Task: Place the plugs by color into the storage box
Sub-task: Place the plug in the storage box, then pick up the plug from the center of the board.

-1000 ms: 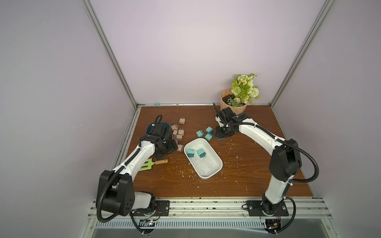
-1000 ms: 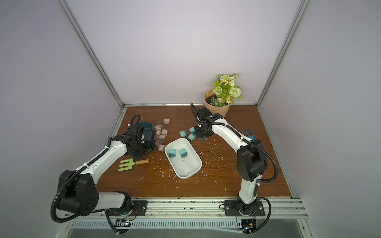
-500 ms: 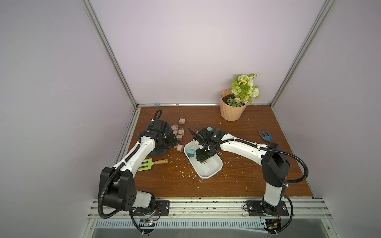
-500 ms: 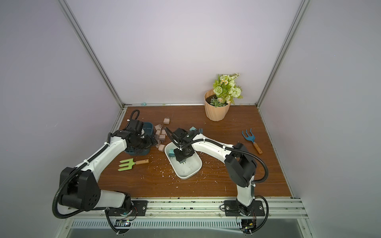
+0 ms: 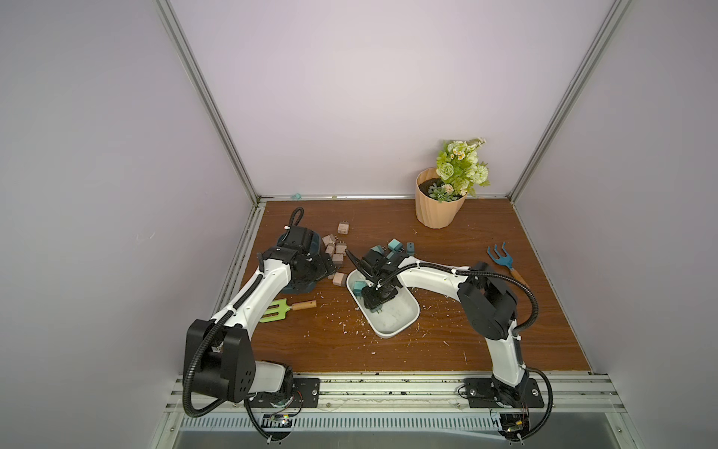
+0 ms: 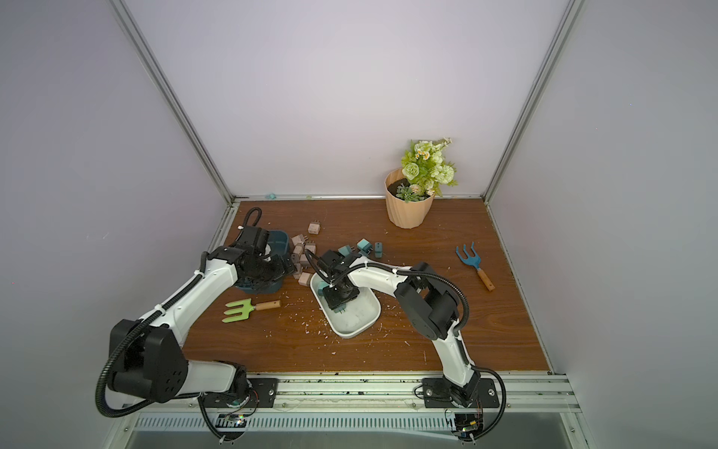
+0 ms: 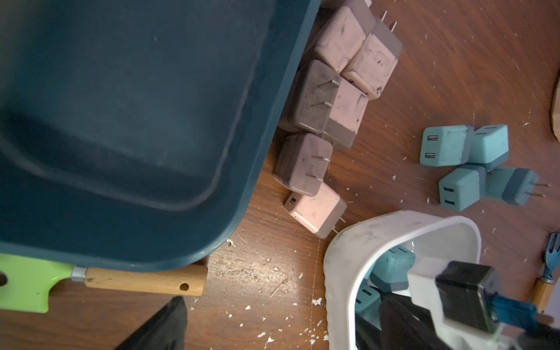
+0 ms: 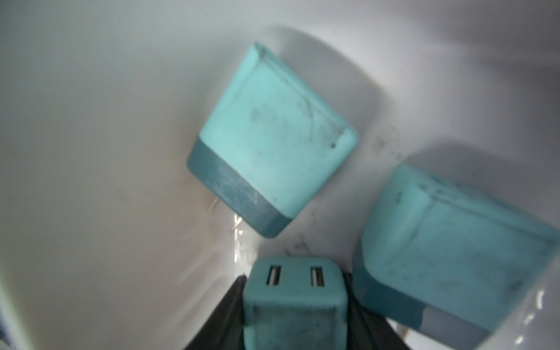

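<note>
Pinching a teal cube-shaped plastic plug [image 8: 292,303] lengthwise between its fingers [image 8: 221,321], right hand [image 8: 294,275] hangs inside white plastic tray [image 8: 91,121], floor just ahead.

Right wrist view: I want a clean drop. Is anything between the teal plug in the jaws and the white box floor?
Nothing visible. The teal plug in the right gripper hangs over white box floor; two other teal plugs lie beside it.
</note>
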Available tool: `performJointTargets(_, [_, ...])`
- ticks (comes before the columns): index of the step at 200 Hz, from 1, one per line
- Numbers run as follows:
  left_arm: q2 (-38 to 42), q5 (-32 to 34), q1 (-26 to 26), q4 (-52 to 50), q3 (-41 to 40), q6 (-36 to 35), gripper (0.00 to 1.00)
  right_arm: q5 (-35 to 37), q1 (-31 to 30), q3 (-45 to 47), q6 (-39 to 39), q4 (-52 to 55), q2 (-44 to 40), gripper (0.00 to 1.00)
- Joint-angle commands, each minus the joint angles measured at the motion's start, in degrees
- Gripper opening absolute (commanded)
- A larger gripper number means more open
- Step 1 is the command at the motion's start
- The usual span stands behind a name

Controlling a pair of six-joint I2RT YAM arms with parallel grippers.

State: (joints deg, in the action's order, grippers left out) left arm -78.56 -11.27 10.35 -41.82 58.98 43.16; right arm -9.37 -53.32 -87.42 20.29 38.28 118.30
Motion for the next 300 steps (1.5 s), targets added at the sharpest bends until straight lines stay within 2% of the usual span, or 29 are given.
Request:
performJointTargets(1, [1.5, 1.5, -0.8, -2.1, -0.6, 1.4, 1.00, 0.0, -0.5, -1.8, 0.0, 2.2, -0.3, 0.64])
performJointTargets(23, [1.7, 1.8, -0.8, -2.1, -0.5, 1.6, 1.00, 1.0, -0.1, -3.8, 0.6, 5.7, -3.3, 0.72])
performJointTargets(50, [1.7, 2.0, -0.8, -2.0, -0.4, 1.8, 1.00, 3.1, 1.7, -8.5, 1.0, 11.4, -7.1, 0.74])
performJointTargets(86, [1.5, 2.0, -0.8, -2.0, 0.0, 1.5, 1.00, 7.8, 9.0, -13.5, -1.0, 15.4, -8.3, 0.75])
performJointTargets(138, [0.5, 1.9, -0.8, -1.9, 0.8, 1.2, 1.00, 10.7, 20.6, -22.3, -5.2, 16.5, 0.9, 0.76])
performJointTargets(184, [1.2, 1.8, -0.8, -2.0, 0.5, 1.3, 1.00, 9.7, 24.1, -30.5, -6.9, 16.8, 11.2, 0.76])
performJointTargets(219, [2.2, 1.6, -0.8, -1.9, -0.5, 1.1, 1.00, 9.3, 25.3, -32.5, -6.9, 15.8, 15.5, 0.76])
performJointTargets(241, [2.4, 1.4, -0.8, -1.9, -0.7, 0.9, 1.00, 9.1, 25.8, -32.4, -6.7, 15.0, 16.7, 0.73])
performJointTargets(268, [2.1, 1.2, -0.8, -2.0, -0.5, 0.7, 1.00, 9.2, 26.2, -32.1, -6.5, 14.2, 17.2, 0.64])
performJointTargets(300, [1.3, 1.1, -0.8, -1.9, -0.1, 0.1, 1.00, 9.0, 26.4, -31.4, -6.2, 13.3, 17.4, 0.46])
